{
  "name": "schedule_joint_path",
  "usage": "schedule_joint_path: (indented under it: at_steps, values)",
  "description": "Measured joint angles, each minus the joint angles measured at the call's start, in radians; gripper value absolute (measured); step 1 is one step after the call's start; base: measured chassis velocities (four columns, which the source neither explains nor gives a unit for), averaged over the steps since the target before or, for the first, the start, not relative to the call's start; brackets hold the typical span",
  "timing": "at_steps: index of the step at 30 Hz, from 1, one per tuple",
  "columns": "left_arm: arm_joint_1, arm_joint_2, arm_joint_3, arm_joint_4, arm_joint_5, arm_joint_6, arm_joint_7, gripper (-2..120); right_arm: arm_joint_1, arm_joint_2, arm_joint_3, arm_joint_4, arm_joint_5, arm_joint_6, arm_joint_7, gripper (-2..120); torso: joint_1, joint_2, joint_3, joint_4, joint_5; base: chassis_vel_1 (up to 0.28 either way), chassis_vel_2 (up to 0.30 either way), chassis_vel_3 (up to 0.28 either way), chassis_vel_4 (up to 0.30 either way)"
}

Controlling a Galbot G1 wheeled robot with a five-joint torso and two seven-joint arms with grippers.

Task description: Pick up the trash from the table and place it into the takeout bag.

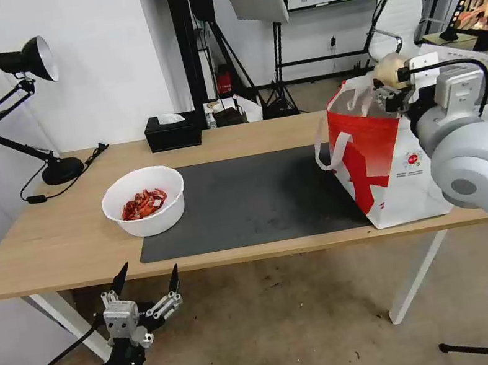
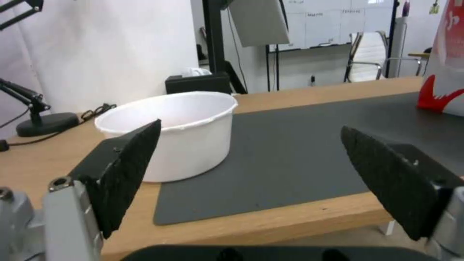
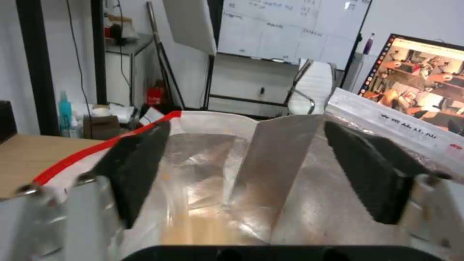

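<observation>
Now right pincer (image 3: 246, 174) gapes above takeout bag (image 1: 392, 181); bowl (image 1: 144, 201) well apart.

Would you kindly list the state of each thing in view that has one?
Bowl: upright on the table, holding red scraps.
Bag: standing open, foil lining showing.
Left hand: open, empty, in front of the table's front edge.
Right hand: open, empty, over the bag's mouth.
Lamp: off.
Tissue box: tissue sticking out.
</observation>
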Motion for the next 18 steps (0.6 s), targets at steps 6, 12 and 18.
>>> schedule_joint_path:
  at_steps: [6, 12, 18]
  values:
    - [0.001, -0.001, 0.000, -0.007, 0.000, 0.000, -0.001, 100, -0.027, -0.005, 0.020, 0.012, 0.001, 0.024, -0.018, 100, 0.000, 0.000, 0.000, 0.0000, 0.0000, 0.000, 0.000, 0.000, 0.000]
    - [0.000, -0.004, -0.002, -0.018, 0.000, 0.000, -0.002, 100, -0.134, -0.016, 0.078, 0.062, 0.024, 0.233, -0.211, 100, 0.000, 0.000, 0.000, 0.0000, -0.0001, 0.000, 0.000, 0.000, 0.000]
    - [0.035, -0.049, -0.040, -0.041, 0.005, -0.030, -0.002, 100, -0.278, 0.023, 0.081, 0.108, -0.053, 0.454, -0.466, 100, 0.000, 0.000, 0.000, 0.0005, 0.0001, 0.000, 0.000, 0.000, 0.000]
